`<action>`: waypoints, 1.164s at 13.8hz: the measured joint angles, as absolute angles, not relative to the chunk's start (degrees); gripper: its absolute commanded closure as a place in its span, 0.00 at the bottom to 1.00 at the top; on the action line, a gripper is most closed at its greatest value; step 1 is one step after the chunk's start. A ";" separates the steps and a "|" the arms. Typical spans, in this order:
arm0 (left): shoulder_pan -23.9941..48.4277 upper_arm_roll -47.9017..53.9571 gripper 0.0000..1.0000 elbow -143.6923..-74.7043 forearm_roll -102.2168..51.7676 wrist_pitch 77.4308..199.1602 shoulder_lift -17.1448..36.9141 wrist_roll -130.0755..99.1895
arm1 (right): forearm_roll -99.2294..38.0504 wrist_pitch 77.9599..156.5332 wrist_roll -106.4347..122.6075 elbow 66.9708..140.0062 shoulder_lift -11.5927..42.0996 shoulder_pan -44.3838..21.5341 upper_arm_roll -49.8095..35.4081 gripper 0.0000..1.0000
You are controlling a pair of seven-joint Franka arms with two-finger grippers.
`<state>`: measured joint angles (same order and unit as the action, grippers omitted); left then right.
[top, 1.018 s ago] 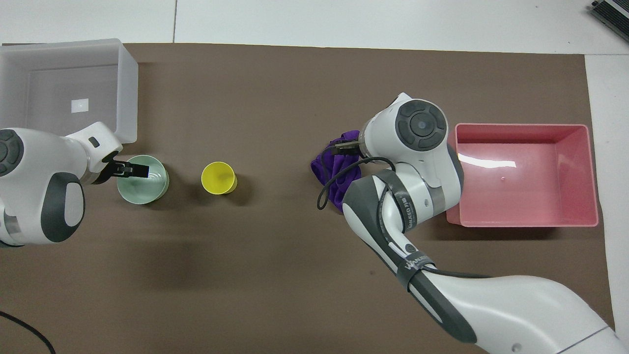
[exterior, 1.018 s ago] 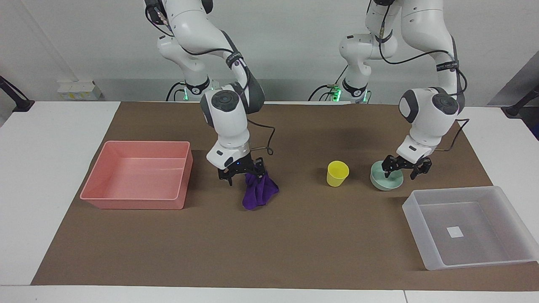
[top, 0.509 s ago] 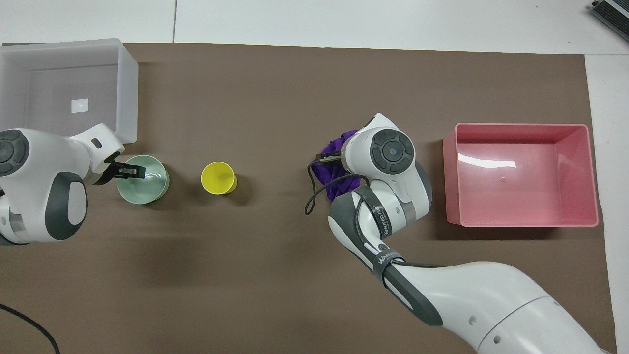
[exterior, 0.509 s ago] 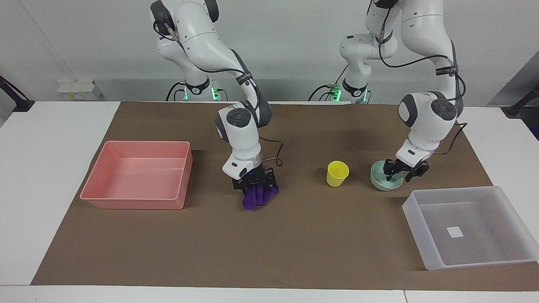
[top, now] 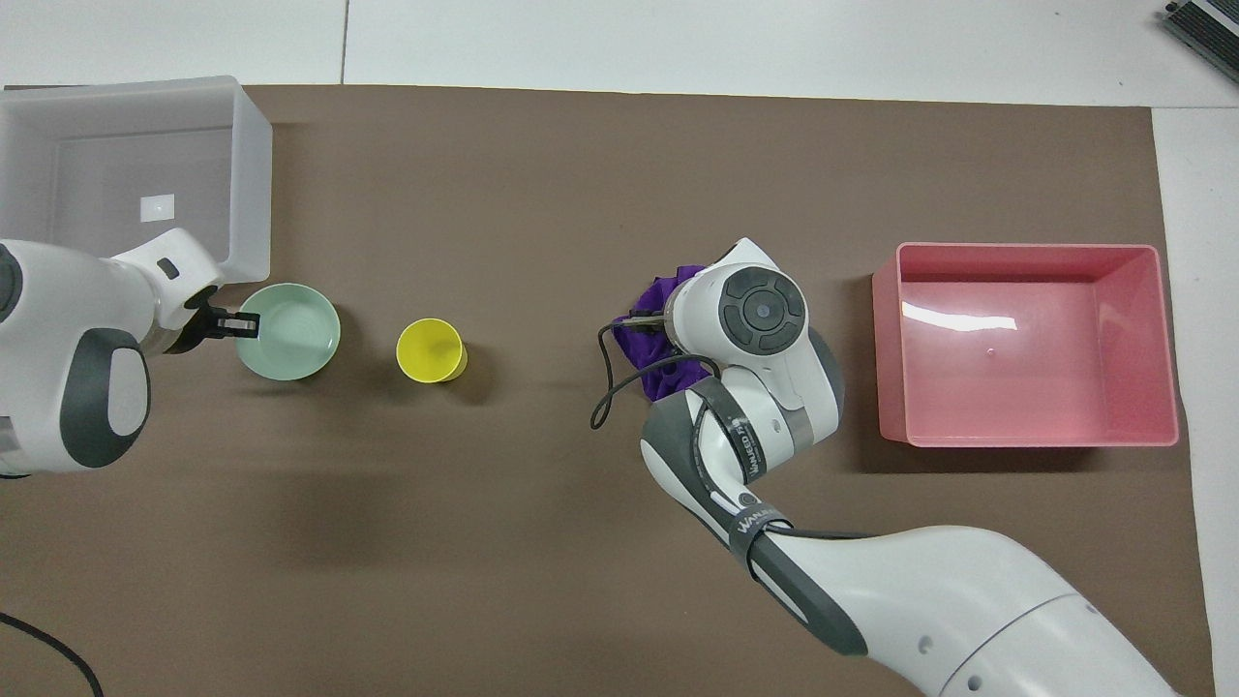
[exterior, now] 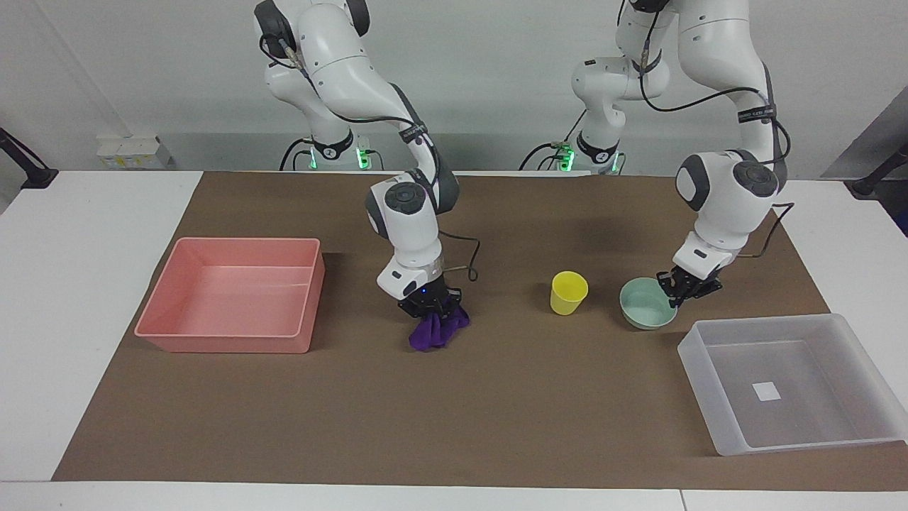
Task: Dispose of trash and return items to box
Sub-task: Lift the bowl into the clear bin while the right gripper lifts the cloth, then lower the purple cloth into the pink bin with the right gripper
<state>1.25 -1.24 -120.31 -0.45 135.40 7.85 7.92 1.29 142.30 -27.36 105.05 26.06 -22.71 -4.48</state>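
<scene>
Right gripper (exterior: 433,306) closed onto bunched deep-purple soft cloth rag (exterior: 436,331) on brown mat, mid-table: light, limp, pinch top fold | left gripper (exterior: 682,290) pinching shallow mint-green bowl (exterior: 644,304) rim beside translucent whitish bin (exterior: 844,333): rigid, slippery.

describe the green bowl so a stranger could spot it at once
Start at the whitish box at the left arm's end of the table. Just nearer the robots stands the mint-green bowl, with the left end effector at its rim. Unlike the yellow cup beside it, it is shallow and wide.
</scene>
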 measured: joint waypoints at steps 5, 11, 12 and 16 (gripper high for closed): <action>-0.22 -1.30 1.00 -108.85 -0.44 123.30 7.08 7.94 | 1.29 130.71 -28.67 103.76 15.79 -21.53 -3.44 1.00; -3.65 -1.33 1.00 -98.12 -0.44 121.72 12.20 7.94 | 2.67 119.45 -28.67 101.45 4.36 -14.91 -3.09 1.00; -4.28 -1.34 1.00 -96.24 -0.44 121.72 13.54 7.94 | 3.44 118.43 -28.50 101.33 3.10 -13.73 -3.07 1.00; -6.78 -0.77 1.00 -83.50 -0.45 118.50 23.20 7.95 | 4.13 112.52 -24.56 98.79 -0.74 -8.96 -3.03 1.00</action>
